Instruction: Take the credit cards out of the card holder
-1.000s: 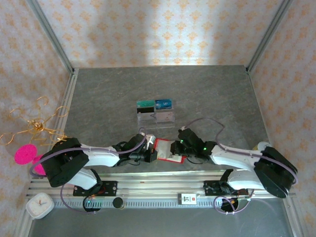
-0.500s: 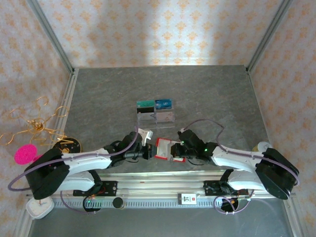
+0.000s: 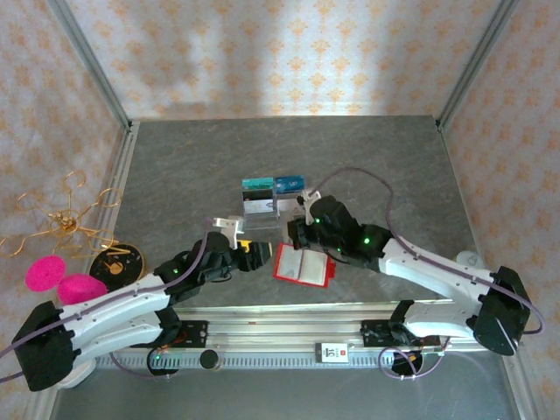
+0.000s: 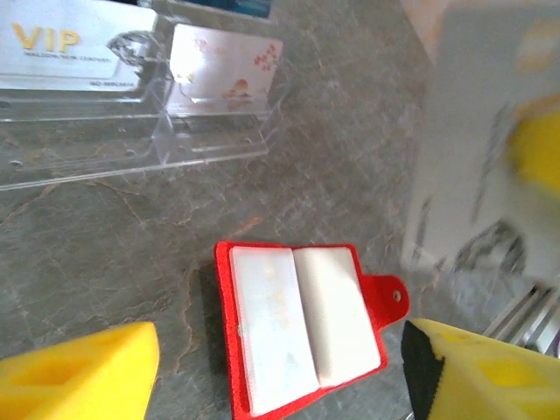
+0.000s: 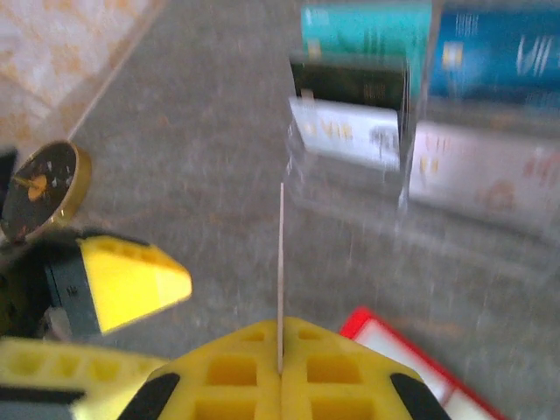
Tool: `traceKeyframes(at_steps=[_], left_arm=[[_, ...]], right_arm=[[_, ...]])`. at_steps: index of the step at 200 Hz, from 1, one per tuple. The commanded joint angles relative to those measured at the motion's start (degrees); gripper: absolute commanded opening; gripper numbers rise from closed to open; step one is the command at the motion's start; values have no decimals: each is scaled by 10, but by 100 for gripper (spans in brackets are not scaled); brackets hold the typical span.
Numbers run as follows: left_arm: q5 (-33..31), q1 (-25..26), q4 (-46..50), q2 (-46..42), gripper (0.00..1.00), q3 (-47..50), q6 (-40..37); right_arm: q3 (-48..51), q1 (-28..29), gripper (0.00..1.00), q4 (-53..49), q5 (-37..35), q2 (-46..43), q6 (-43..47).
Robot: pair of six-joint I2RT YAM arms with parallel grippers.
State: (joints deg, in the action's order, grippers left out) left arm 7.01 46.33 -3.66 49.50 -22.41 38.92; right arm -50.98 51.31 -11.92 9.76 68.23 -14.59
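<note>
dial (image 3: 118, 262): round, black face with a gold rim, flat on the table (image 3: 385, 166) near its left edge.
left gripper (image 3: 252, 255): jaws spread wide with nothing between them. It hangs just left of the card holder, pointing right.
tray (image 3: 276, 215): clear plastic with compartments, just far of the card holder, with cards standing upright in it.
teal-green card (image 5: 363, 31): far-left slot of the tray, print too blurred to read.
black card (image 5: 350, 83): directly in front of the teal-green card, lettering unreadable.
VIP card (image 4: 52, 48): white, near-left slot, with "VIP" in gold capitals. The small line under it is unreadable.
flowered card (image 4: 227, 74): pale, near-right slot, with reddish flower marks and no legible words.
blue credit card (image 5: 499, 52): far-right slot, with white marks that cannot be read.
card holder (image 4: 302, 324): red, open flat on the table between the 2 grippers, pale pockets facing up. Its long axis runs left to right, the right end slightly nearer, and the fold runs near to far. A rounded tab with a snap sticks out from 1 short edge.
right gripper (image 5: 280, 372): jaws pressed together on the held credit card, above the card holder's far edge.
held credit card (image 4: 472, 114): pale grey, standing on edge and rising from the fingers toward the tray. Its face is blurred and the dark print is unreadable.
</note>
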Motion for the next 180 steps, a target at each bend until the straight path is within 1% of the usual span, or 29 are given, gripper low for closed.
traceKeyframes(at_steps=[1, 10, 15, 22, 27, 47, 70, 88, 104, 125, 141, 162, 180], left_arm=[[-39, -7, 50, -33, 79, -9, -2], [-40, -8, 55, -45, 83, -9, 1], [-41, -8, 60, -51, 90, -10, 3], [-41, -9, 67, -57, 97, -11, 5], [-42, -10, 70, -61, 99, -12, 7], [-44, -12, 89, -68, 99, -22, 12], [-53, -13, 105, -75, 99, -32, 11], [-60, -15, 111, -79, 99, -38, 8], [-76, -16, 126, -81, 99, -53, 4], [-92, -17, 156, -84, 99, -76, -11], [-112, -18, 180, -91, 99, -89, -15], [-128, -19, 193, -107, 99, -94, -16], [-159, -19, 204, -128, 99, -93, -8]], right_arm=[[-71, -19, 0, -15, -46, 47, 143], [-101, -31, 0, -24, -34, 70, 192], [-113, -35, 0, -25, -22, 80, 222], [-124, -39, 0, -24, 4, 92, 267], [-132, -41, 0, -25, 15, 101, 296], [-191, -45, 0, -78, 59, 149, 396], [-264, -52, 0, -160, 87, 205, 490], [-311, -61, 0, -187, 102, 247, 529], [-380, -62, 0, -235, 132, 301, 579], [-459, -70, 0, -278, 118, 364, 635], [-510, -80, 0, -318, 132, 409, 677], [-566, -90, 0, -359, 151, 455, 720], [-590, -92, 0, -371, 161, 477, 749]])
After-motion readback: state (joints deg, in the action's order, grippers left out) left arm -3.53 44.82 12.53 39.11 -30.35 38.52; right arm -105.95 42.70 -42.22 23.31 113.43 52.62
